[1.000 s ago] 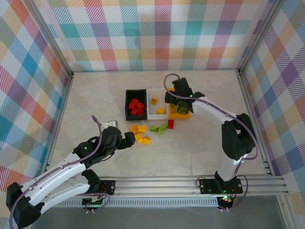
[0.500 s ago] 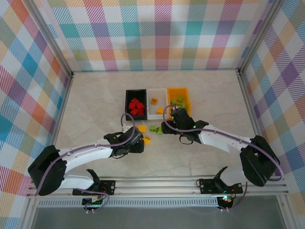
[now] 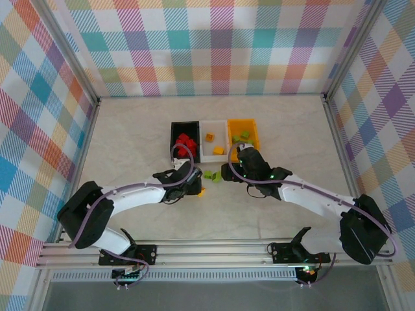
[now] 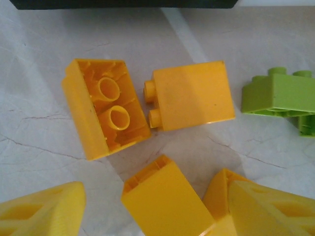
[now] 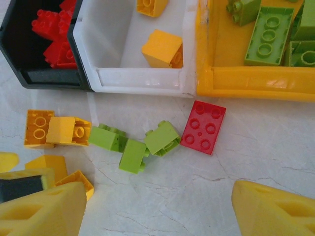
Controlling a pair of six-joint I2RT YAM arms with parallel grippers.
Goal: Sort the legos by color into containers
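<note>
Loose yellow bricks (image 5: 56,130), green bricks (image 5: 133,147) and one red brick (image 5: 203,127) lie on the table (image 5: 256,152) just before the black bin (image 5: 49,78), white bin (image 5: 142,78) and orange bin (image 5: 246,81). The left gripper (image 4: 157,209) has its fingers spread either side of a yellow brick (image 4: 165,196); the right gripper (image 5: 157,209) hangs spread wide over bare table

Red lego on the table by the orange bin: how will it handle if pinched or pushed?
The red lego looks like rigid moulded plastic, so probably stiff and light. It lies flat and low, so unlikely to tip or roll; on the smooth table it may well slide when pushed.
</note>
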